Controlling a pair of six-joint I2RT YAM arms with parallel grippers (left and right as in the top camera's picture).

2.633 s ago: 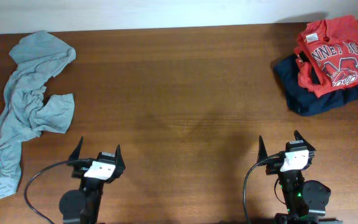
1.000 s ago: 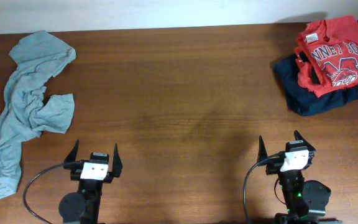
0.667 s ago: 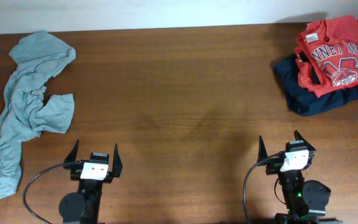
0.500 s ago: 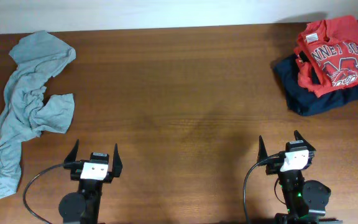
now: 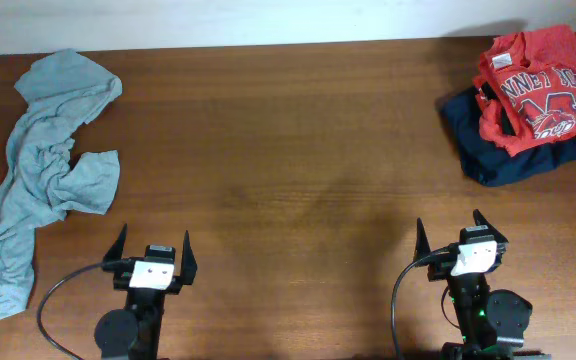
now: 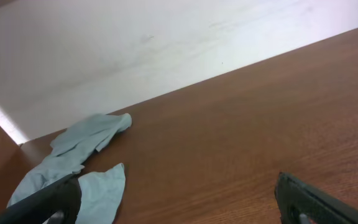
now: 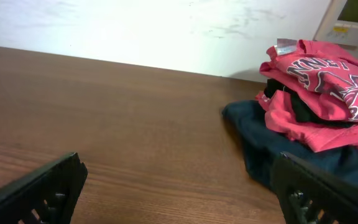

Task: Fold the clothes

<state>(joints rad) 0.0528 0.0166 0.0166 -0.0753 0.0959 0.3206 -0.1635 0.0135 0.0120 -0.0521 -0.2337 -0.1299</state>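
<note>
- Brown wooden table [image 5: 298, 150], a white wall [image 6: 135, 37] along its 12 o'clock edge.
- Crumpled grey shirt [image 5: 43, 170] lies unfolded, at 10 o'clock from the left gripper [image 5: 155, 240], well apart.
- Red shirt [image 5: 538, 85] atop a folded navy garment [image 5: 488, 150], at 1 o'clock from the right gripper [image 5: 448, 222].
- Both grippers spread wide, holding nothing.

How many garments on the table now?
3: a crumpled gray shirt along the left edge; a red shirt on a navy garment, far right corner. That pile may hide more.
</note>
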